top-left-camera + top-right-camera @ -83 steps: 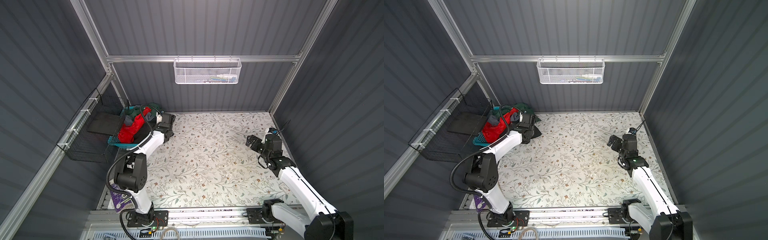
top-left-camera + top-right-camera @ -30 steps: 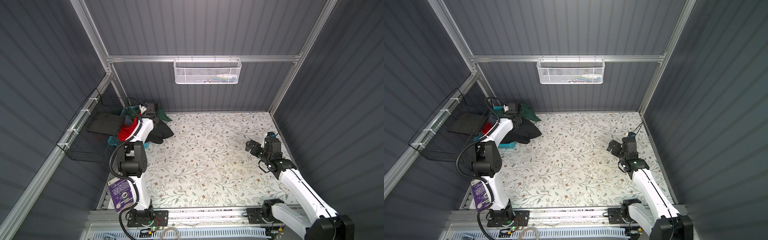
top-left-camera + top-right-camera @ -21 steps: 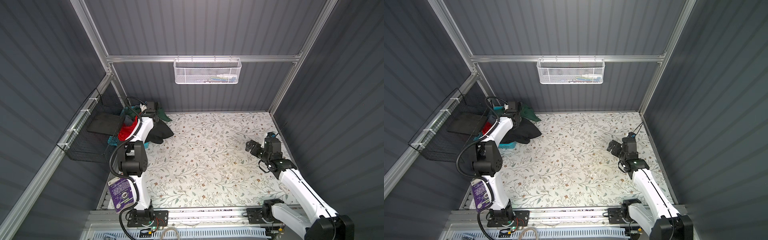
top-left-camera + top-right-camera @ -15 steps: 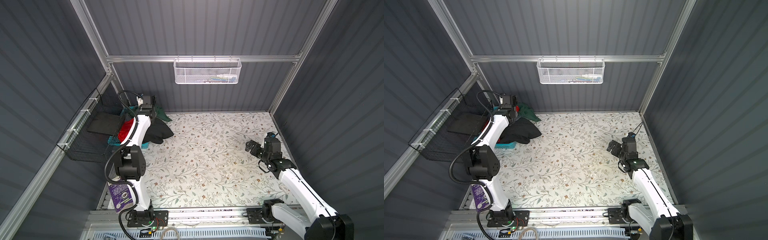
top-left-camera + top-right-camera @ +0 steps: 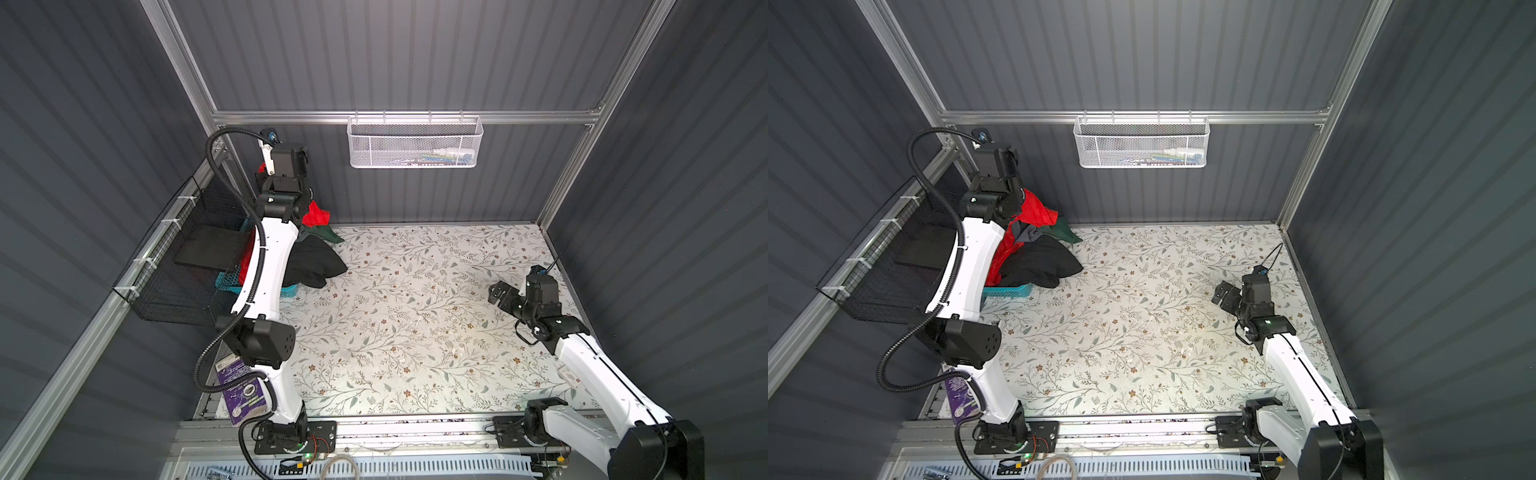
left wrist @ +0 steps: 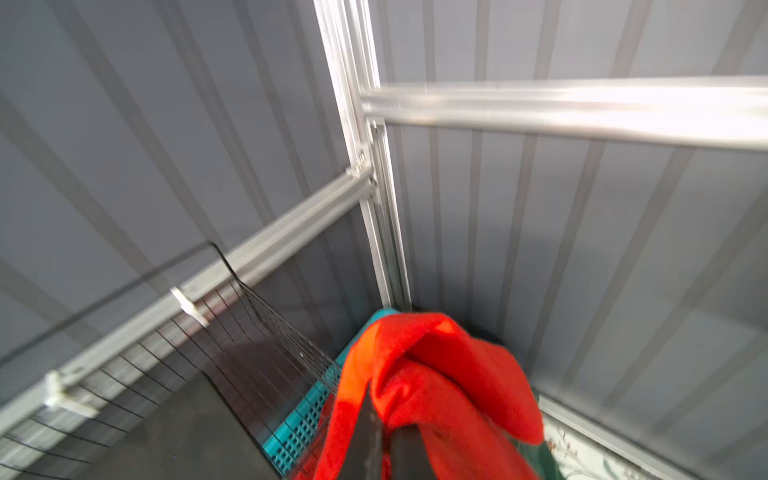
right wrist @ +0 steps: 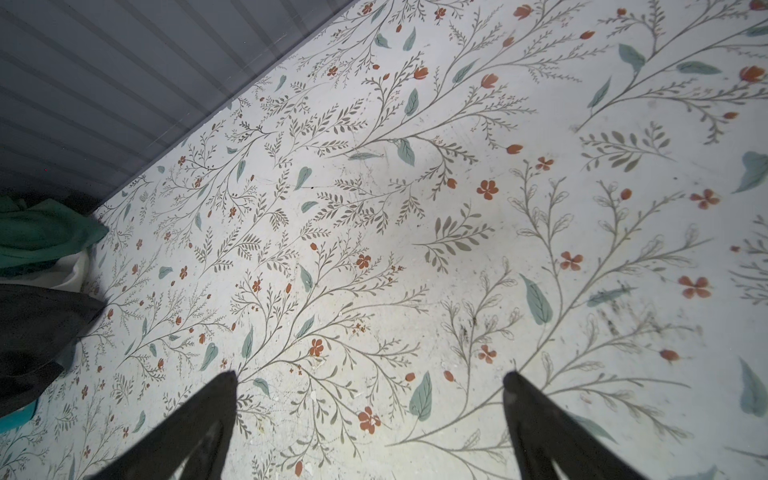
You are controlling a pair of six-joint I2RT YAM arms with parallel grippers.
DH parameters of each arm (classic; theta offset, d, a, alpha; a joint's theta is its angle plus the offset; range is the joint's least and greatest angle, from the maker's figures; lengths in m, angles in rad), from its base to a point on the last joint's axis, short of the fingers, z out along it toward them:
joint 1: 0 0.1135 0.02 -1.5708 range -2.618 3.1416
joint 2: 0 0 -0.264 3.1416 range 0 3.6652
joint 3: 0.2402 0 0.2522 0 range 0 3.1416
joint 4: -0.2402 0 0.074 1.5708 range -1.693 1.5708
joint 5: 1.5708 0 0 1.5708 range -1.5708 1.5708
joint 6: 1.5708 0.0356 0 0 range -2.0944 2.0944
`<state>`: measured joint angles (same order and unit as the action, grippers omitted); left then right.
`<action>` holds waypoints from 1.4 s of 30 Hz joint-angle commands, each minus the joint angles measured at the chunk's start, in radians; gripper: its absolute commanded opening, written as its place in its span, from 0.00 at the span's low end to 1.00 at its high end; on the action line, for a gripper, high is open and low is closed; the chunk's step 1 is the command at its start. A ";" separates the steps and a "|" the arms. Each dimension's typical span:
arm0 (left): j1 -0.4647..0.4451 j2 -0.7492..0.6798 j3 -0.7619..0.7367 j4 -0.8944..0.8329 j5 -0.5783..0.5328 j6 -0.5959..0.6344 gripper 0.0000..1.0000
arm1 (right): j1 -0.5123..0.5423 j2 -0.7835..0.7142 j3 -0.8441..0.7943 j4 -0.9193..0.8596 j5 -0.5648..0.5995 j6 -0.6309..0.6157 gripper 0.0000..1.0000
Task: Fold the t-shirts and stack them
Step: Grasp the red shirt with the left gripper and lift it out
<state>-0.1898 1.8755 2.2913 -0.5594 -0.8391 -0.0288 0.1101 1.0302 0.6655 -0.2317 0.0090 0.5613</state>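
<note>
Since a few seconds ago we have raised our left arm from the teal basket (image 5: 1009,292) toward the back corner, and the red t-shirt (image 5: 1036,212) has come up with it; our right arm has hardly shifted. Our left gripper (image 6: 384,432) is clamped on a bunched fold of that red cloth, which hangs above the heap with its lower part trailing into the basket. Our right gripper (image 7: 370,376) hovers over the bare floral table (image 5: 415,311) with its jaws wide apart and nothing between them. We judge the task barely begun: nothing is folded or stacked, and the black shirt (image 5: 1042,259) and dark green shirt (image 5: 1065,232) lie crumpled over the basket's edge. We see print on a purple booklet (image 5: 243,386) beside our left base, too small to read.
</note>
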 commanded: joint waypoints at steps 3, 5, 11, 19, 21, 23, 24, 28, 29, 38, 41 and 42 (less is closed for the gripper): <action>-0.097 -0.060 0.092 0.086 -0.007 0.096 0.00 | -0.003 0.009 0.013 0.016 -0.015 0.008 0.99; -0.131 -0.088 0.104 0.098 0.004 0.099 0.00 | -0.003 0.011 0.015 0.018 -0.021 0.012 0.99; -0.245 -0.198 0.045 0.188 0.066 0.129 0.00 | -0.004 0.020 0.015 0.025 -0.038 0.021 0.99; -0.266 -0.301 -0.004 0.200 0.276 0.016 0.00 | -0.003 0.012 0.018 0.020 -0.046 0.026 0.99; -0.266 -0.300 0.013 0.174 0.304 -0.021 0.00 | -0.003 0.009 0.018 0.019 -0.045 0.029 0.99; -0.266 -0.298 0.016 0.143 0.362 -0.057 0.00 | -0.003 0.004 0.016 0.021 -0.048 0.030 0.99; -0.266 -0.296 0.015 0.131 0.398 -0.075 0.00 | -0.004 0.002 0.017 0.021 -0.049 0.030 0.99; -0.273 -0.285 -0.041 0.104 0.552 -0.153 0.00 | -0.003 -0.008 0.013 0.016 -0.046 0.032 0.99; -0.278 -0.274 -0.051 0.091 0.573 -0.166 0.00 | -0.003 -0.011 0.012 0.015 -0.046 0.033 0.99; -0.375 -0.182 -0.289 0.115 0.650 -0.258 0.00 | -0.003 -0.060 -0.008 -0.013 0.009 0.025 0.99; -0.440 -0.115 -0.295 0.106 0.653 -0.269 0.00 | -0.003 -0.071 -0.009 -0.027 0.012 0.028 0.99; -0.462 -0.087 -0.289 0.102 0.660 -0.277 0.00 | -0.003 -0.075 -0.011 -0.031 0.012 0.030 0.99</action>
<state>-0.6025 1.7706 1.9938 -0.4793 -0.2230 -0.2665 0.1101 0.9691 0.6655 -0.2356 0.0010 0.5873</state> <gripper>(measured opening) 0.058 0.991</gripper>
